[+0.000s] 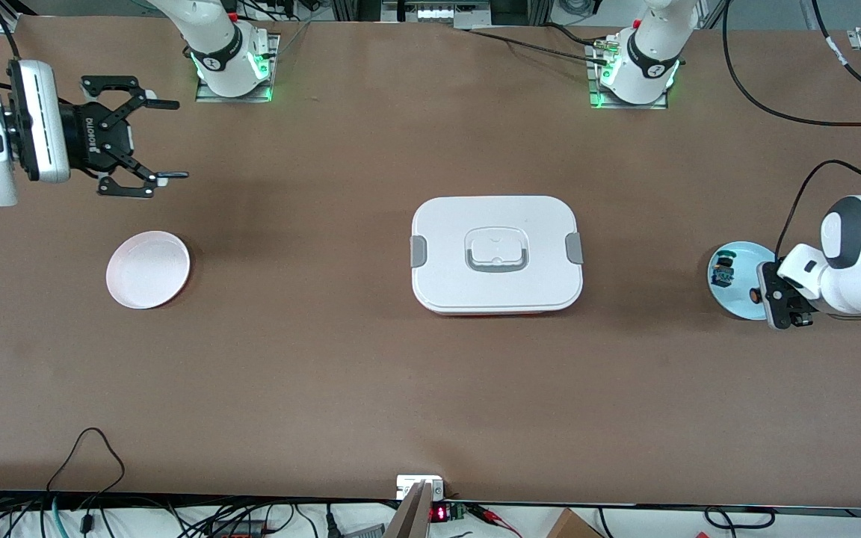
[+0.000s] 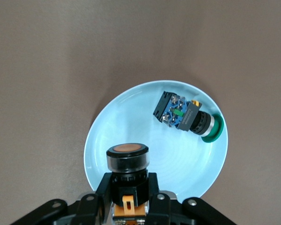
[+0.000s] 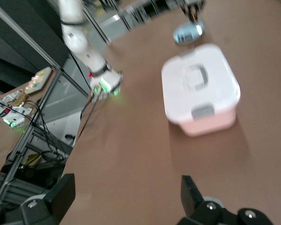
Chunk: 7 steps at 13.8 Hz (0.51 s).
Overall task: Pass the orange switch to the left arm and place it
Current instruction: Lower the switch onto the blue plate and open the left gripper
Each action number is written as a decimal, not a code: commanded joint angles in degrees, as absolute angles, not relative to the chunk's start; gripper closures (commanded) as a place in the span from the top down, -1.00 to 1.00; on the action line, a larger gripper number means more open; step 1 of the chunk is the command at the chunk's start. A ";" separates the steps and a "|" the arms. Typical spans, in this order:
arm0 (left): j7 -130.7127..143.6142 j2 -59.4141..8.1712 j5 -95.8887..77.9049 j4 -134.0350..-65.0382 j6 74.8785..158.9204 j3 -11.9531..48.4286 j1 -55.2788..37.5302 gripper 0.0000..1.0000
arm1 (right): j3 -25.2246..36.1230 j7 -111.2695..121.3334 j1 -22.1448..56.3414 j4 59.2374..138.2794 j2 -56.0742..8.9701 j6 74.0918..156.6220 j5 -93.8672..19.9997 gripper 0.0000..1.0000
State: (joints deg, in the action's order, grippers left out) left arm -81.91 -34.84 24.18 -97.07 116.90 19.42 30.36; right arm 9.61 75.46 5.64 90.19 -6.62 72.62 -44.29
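Round-capped orange switch (image 2: 127,161) clenched in left hand (image 2: 128,197) over glossy blue plate (image 2: 131,122); right hand (image 1: 154,140) moving, released.

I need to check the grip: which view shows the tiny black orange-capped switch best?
The left wrist view: the orange-capped switch is at its bottom centre, clamped in the left gripper over the light blue plate. The front view shows a speck; the right wrist view, nothing.

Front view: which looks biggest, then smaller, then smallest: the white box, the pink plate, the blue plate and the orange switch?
1. The box.
2. The pink plate.
3. The blue plate, which looks a bit smaller, though the left tool hides part of it, so that is unsure.
4. The orange switch, tiny.
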 commanded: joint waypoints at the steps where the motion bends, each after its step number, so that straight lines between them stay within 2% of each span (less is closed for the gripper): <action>1: -83.41 -35.94 26.37 -97.21 116.81 19.86 30.93 -0.58 | 10.28 63.83 7.21 85.18 -5.28 71.02 -32.22 1.00; 5: -83.58 -36.65 28.82 -98.35 116.89 19.95 31.55 -0.61 | 8.53 52.58 8.78 84.90 -4.13 71.72 -10.08 1.00; 7: -83.85 -37.09 28.92 -98.35 117.16 19.95 31.64 -0.60 | 7.48 50.80 8.88 84.90 -3.78 72.42 -2.76 1.00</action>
